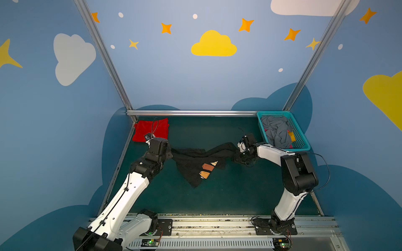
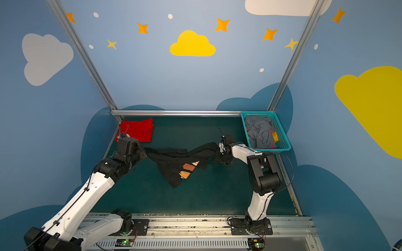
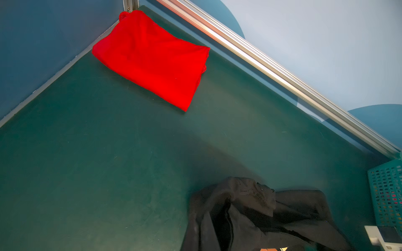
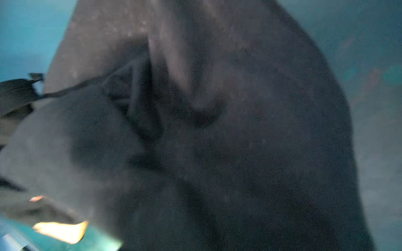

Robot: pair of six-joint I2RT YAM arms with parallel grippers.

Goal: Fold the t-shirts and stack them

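We find no word, number, brand or label that we can read in any view. The nearest to a marking is the print on the black t-shirt [image 1: 191, 163], tan, brown and cream patches toward its 5 o'clock side, and they form no letters. The walls carry painted clouds [image 1: 213, 44] and stars [image 1: 166, 28] at 12 o'clock from the table, plain shapes with no writing on them.
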